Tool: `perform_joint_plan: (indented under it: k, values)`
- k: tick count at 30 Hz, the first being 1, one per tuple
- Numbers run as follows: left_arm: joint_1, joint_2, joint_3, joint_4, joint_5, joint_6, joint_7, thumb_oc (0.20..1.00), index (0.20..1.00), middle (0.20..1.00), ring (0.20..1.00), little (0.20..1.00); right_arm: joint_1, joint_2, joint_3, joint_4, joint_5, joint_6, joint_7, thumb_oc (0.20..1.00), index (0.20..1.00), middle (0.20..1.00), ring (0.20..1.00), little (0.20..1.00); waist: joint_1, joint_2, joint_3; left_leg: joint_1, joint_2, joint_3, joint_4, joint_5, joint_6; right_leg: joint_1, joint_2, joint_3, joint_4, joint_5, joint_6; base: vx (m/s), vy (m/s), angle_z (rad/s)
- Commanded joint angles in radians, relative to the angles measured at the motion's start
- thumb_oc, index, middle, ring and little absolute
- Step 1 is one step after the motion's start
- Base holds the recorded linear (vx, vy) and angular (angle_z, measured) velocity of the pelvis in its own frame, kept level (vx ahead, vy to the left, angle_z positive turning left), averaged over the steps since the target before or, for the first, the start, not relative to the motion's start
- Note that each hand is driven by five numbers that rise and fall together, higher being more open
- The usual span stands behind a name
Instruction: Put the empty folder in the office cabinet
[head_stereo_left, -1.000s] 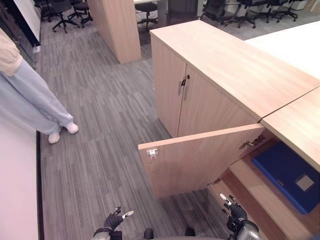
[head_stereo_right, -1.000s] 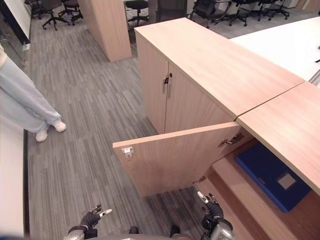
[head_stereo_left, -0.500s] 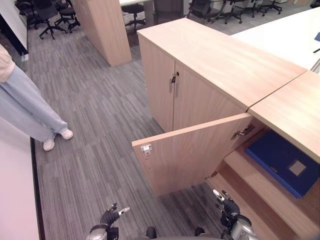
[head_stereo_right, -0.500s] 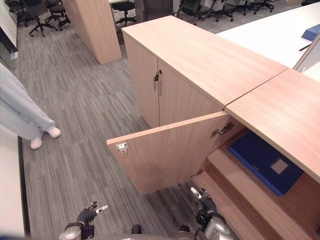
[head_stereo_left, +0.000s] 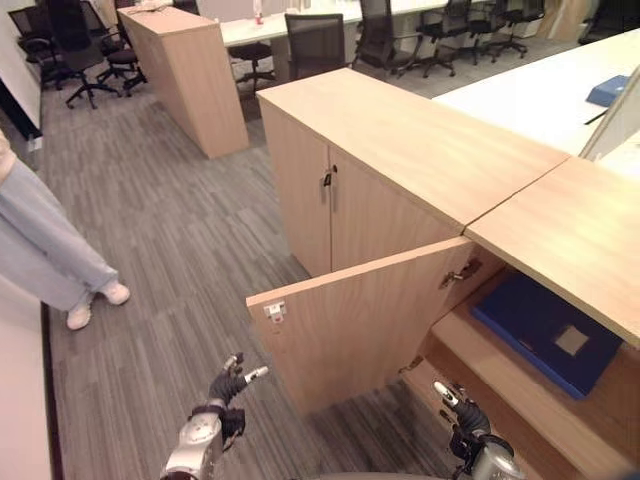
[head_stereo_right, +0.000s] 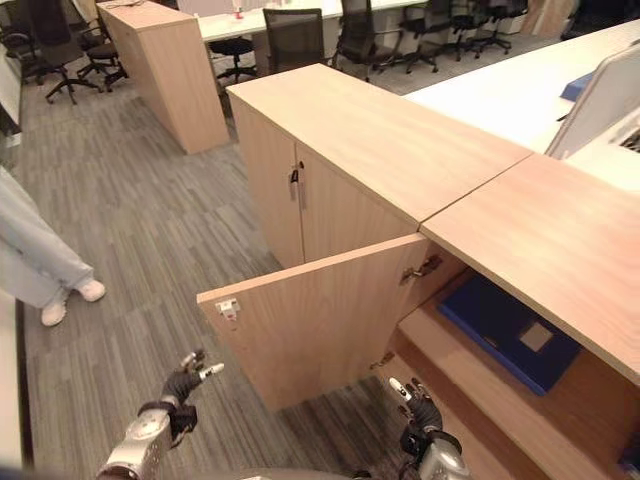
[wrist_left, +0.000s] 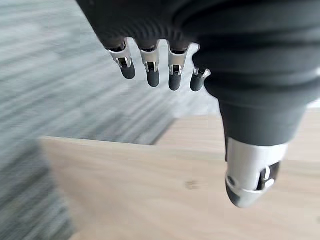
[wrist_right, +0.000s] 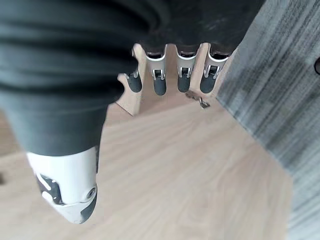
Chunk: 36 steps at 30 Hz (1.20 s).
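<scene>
Left robot hand (head_stereo_left: 228, 385) low near cabinet door (head_stereo_left: 350, 320), fingers relaxed, empty. Right robot hand (head_stereo_left: 458, 410) same, near shelf edge. Blue folder (head_stereo_left: 545, 333) flat on cabinet shelf (head_stereo_left: 520, 385), right. Risk: open door blocks left arm; careless swing knocks it.

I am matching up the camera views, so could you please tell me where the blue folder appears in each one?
Left eye view: the folder lies flat on the cabinet shelf at the lower right, to the right of the open door.
Right eye view: same place, right of centre, under the cabinet top.
Left wrist view: not in it.
Right wrist view: not in it.
Shared landmark for the eye views: the open door.
</scene>
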Motion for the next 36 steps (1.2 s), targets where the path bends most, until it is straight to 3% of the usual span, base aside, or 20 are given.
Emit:
perform_joint_plan:
  k: [1, 14, 28, 36]
  values:
    - [-0.091, 0.04, 0.003, 0.023, -0.024, -0.049, 0.006, 1.0, 1.0, 1.0, 1.0, 1.0, -0.025, 0.006, 0.025, -0.025, -0.013, -0.019, 0.016, 1.0, 1.0, 1.0, 1.0, 1.0, -0.002, -0.016, 0.002, 0.026, -0.008, -0.026, 0.012, -0.077, -0.043, 0.03, -0.039, -0.007, 0.059, -0.063, 0.08, 0.02, 0.005, -0.12]
    - [-0.256, 0.061, -0.088, -0.01, -0.012, -0.047, -0.025, 1.0, 1.0, 1.0, 1.0, 1.0, -0.02, -0.004, 0.045, 0.005, -0.027, -0.008, 0.032, 1.0, 1.0, 1.0, 1.0, 1.0, -0.045, -0.014, -0.012, 0.039, 0.001, -0.001, 0.012, -0.079, -0.048, 0.028, -0.036, 0.013, 0.071, -0.066, 0.083, 0.0, 0.001, -0.07]
    - [-0.164, 0.032, -0.21, -0.219, -0.025, -0.019, -0.135, 1.0, 1.0, 1.0, 1.0, 1.0, -0.067, -0.002, 0.028, 0.013, -0.03, 0.003, 0.024, 1.0, 1.0, 1.0, 1.0, 1.0, -0.035, -0.009, 0.013, 0.033, 0.0, 0.015, 0.012, -0.079, -0.035, -0.003, -0.045, 0.018, 0.106, -0.057, 0.094, 0.0, 0.006, -0.01]
    - [-0.107, 0.02, -0.233, -0.297, -0.058, -0.004, -0.163, 1.0, 1.0, 1.0, 1.0, 1.0, -0.081, -0.002, 0.002, -0.056, -0.011, -0.006, 0.009, 1.0, 1.0, 1.0, 1.0, 1.0, -0.05, -0.013, 0.054, 0.004, -0.009, 0.063, 0.012, -0.076, -0.024, -0.064, -0.061, 0.063, 0.097, -0.02, 0.115, -0.08, 0.03, -0.11]
